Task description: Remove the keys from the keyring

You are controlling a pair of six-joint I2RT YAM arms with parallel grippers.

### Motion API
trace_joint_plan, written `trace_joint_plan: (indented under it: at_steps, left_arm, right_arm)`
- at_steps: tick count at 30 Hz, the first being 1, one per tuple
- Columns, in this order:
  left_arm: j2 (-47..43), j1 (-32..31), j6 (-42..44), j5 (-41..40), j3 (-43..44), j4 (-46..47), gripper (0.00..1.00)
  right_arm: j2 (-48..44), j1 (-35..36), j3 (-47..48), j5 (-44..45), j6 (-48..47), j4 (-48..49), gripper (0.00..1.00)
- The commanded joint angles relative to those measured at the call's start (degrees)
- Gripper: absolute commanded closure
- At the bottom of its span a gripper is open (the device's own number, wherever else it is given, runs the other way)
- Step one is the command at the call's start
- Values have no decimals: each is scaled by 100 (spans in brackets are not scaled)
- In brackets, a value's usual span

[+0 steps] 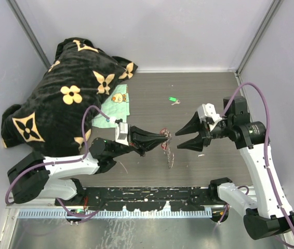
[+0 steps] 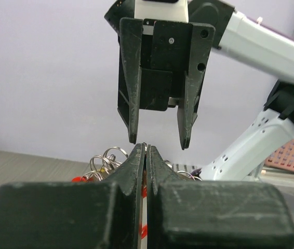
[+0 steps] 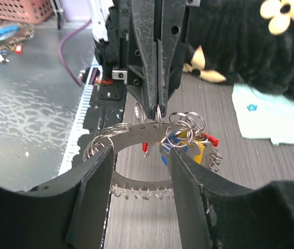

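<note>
While the dark table (image 1: 199, 93) is carrying a big black flowered blanket (image 1: 69, 104) over its far left corner, with a pale green cloth (image 1: 115, 108) peeking out beside it, the two arms are facing each other nose to nose near the middle. The left gripper (image 1: 160, 139) is clamping tight on the top edge of the keyring (image 3: 136, 182). The ring is hanging upright below the gripper's tips, over the near middle of the table. Whether its lower edge is touching the surface, I cannot tell. The right gripper (image 1: 181, 139) is standing wide, its fingers stopping just short of the ring. A bunch of keys (image 3: 188, 145) with red, blue and yellow tags is dangling from small loops on one side of the ring. One key with a green tag (image 1: 173, 99) is lying alone on the table, well apart from the ring, toward the far edge. Judging from that, the job is looking barely begun: one key is appearing to be off, and the whole bunch is waiting to be worked loose.
</note>
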Motion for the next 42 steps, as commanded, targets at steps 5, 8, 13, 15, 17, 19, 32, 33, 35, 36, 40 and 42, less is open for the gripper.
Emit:
trace_joint_plan:
  at_steps: [5,8,13,15,17,19,32,33,35,36,40,42]
  left_arm:
    - [-333,29,-481,-192,454,663,100]
    - [-228,21,-558,-152,603,661,100]
    - [-61,19,-609,-128,781,663,100]
    - [65,16,-642,-101,827,663,100]
    - [114,5,-668,-86,867,663,100]
    - [157,-12,-673,-79,892,664,100]
    - [257,-105,-681,-55,1000,663,100]
    - [263,-110,-681,-61,1002,663,100]
    - [273,-113,-681,-71,1002,663,100]
    - [288,-124,-681,-69,1009,663,100]
    - [357,-141,-681,-68,1057,663,100]
    - [379,-148,-685,-59,1076,663,100]
  right_arm:
    - [104,-16,537,-967,314,209,53]
    - [145,-21,531,-983,321,238,58]
    - [243,-11,540,-956,362,295,64]
    - [275,-19,540,-940,377,324,65]
    - [311,-7,552,-957,387,332,65]
    - [351,-7,588,-953,391,334,65]
    - [389,9,506,-794,565,528,65]
    - [387,9,502,-790,581,544,65]
    - [389,6,514,-799,609,567,65]
    - [386,17,516,-799,627,575,65]
    - [396,45,514,-739,730,658,64]
    - [394,69,484,-702,788,722,64]
